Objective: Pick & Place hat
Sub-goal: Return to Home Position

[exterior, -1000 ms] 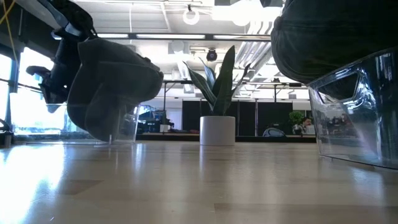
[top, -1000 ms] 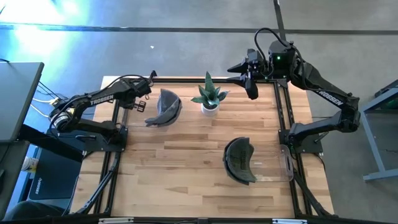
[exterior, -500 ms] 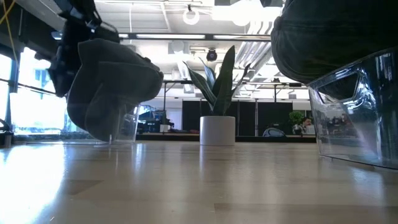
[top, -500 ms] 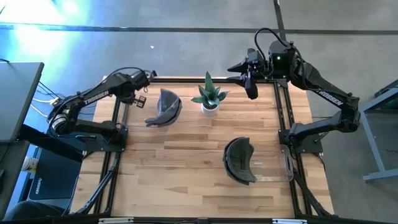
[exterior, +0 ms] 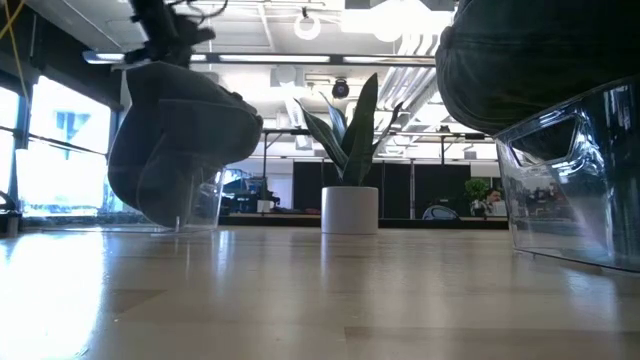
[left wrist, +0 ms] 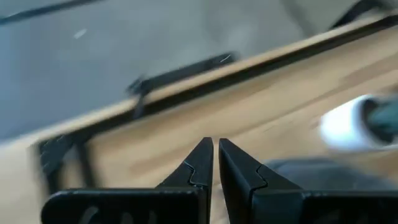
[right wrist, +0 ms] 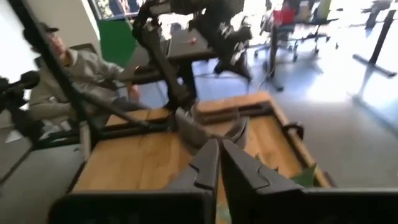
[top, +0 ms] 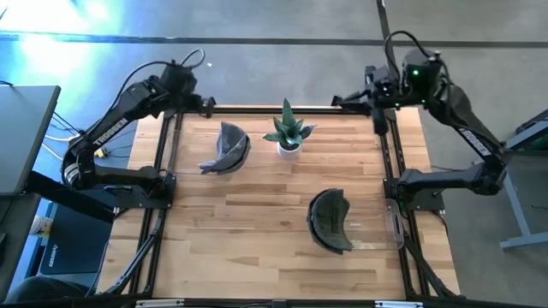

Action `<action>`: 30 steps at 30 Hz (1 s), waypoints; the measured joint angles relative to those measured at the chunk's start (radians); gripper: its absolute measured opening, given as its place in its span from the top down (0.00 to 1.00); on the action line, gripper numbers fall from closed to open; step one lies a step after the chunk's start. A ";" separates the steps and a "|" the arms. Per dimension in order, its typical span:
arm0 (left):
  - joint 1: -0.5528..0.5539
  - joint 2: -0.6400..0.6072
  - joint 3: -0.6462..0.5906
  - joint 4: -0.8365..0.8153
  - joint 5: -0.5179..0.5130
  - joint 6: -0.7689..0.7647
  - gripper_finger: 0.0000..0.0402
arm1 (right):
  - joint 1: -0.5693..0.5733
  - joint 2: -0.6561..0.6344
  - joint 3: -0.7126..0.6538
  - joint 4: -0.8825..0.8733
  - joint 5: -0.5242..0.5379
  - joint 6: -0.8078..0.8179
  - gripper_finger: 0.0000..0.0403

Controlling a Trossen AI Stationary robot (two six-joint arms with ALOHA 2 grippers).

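White "TROSSEN" lettering — on the left arm (top: 110, 129) and right arm (top: 473, 137).

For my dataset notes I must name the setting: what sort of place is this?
Probably a robotics lab in an industrial hall: dark left arm and right arm at a light wooden table with black metal frame, bare grey concrete floor, exposed ceiling pipes and strip lights.

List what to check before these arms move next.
1. Gray cap in left transparent bin: ok.
2. Black cap in right transparent bin: ok.
3. Left gripper shut, empty, over the table's far edge: ok.
4. Right gripper shut, empty, over the far right corner: ok.
5. Potted plant upright, apart from both arms: ok.
6. Person beyond the table clear of the arms: cannot tell.
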 joint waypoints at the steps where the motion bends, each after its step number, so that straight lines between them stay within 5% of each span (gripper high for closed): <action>1: 0.000 0.001 0.005 0.038 0.035 0.011 0.95 | -0.003 -0.011 0.000 -0.026 -0.011 0.001 0.97; 6: 0.000 0.002 0.007 0.236 0.164 0.063 0.95 | 0.059 -0.087 -0.051 -0.058 0.017 0.064 0.91; 13: -0.001 0.011 0.008 0.311 0.199 0.078 0.95 | 0.284 -0.316 -0.488 0.410 0.214 0.387 0.98; 18: -0.001 0.010 0.008 0.311 0.204 0.095 0.95 | 0.402 -0.474 -0.682 0.488 0.337 0.450 0.99; 30: -0.001 0.010 0.008 0.304 0.214 0.100 0.95 | 0.464 -0.812 -1.055 0.689 0.450 0.538 1.00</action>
